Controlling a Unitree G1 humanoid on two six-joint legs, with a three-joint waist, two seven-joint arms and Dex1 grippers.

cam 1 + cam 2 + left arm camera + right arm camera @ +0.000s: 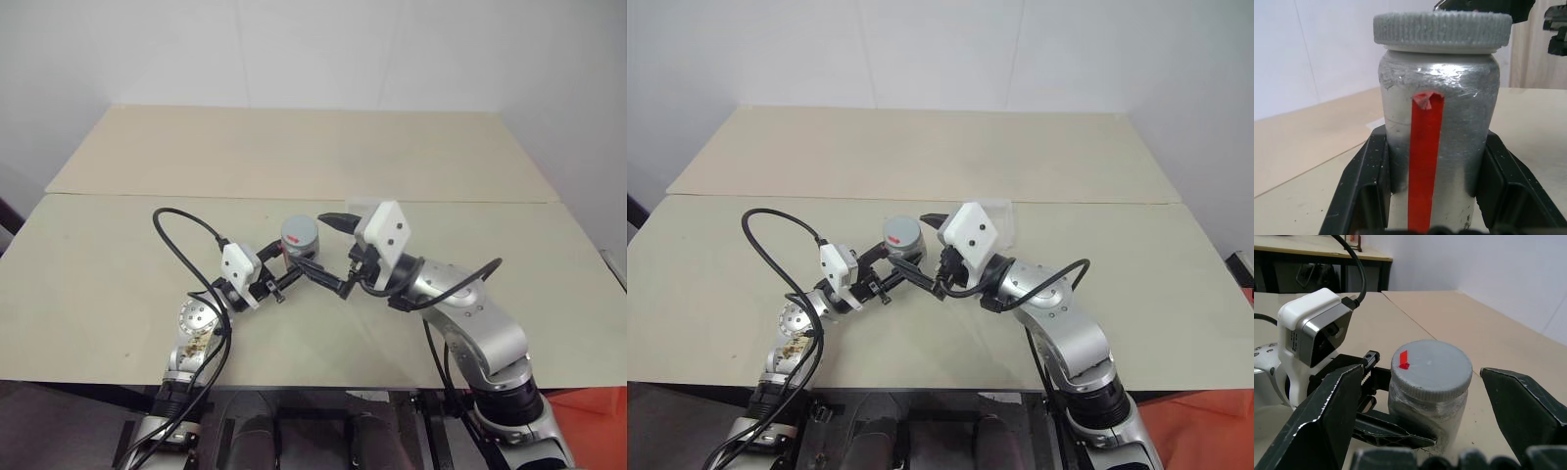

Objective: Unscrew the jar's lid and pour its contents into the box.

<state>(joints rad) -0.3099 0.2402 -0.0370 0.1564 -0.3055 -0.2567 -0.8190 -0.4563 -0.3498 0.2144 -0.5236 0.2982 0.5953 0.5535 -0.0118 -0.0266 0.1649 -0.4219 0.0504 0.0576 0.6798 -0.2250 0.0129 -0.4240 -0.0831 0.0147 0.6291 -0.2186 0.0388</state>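
**Jar braced, lid still on as second arm lines up**

The jar [1437,142], a silvery cylinder w/ a strip of red tape down its side, is held upright over the middle of the table [118,245], nearer the front edge than the back. Its ribbed grey lid [1431,367] is still seated, so the unscrewing has evidently not begun; contents can't be seen through the metal wall.

The left gripper [1432,196] is clenched on the jar's lower body, one black finger on each side, leaving the neck and lid free. That low grip looks deliberate: it steadies the jar against twisting while keeping the cap reachable from above.

The right gripper [1422,391] is spread wide, fingers standing apart on either side of the lid w/o touching it, approaching roughly level from the jar's right. Judging by this pose, it is positioned to close around the cap's rim and turn it.

The box [1004,217], a clear shallow tray, sits on the table just behind the right wrist camera housing, toward the table's centre seam and near the jar, prob. so the pour needs only a short tilt once the lid is off.
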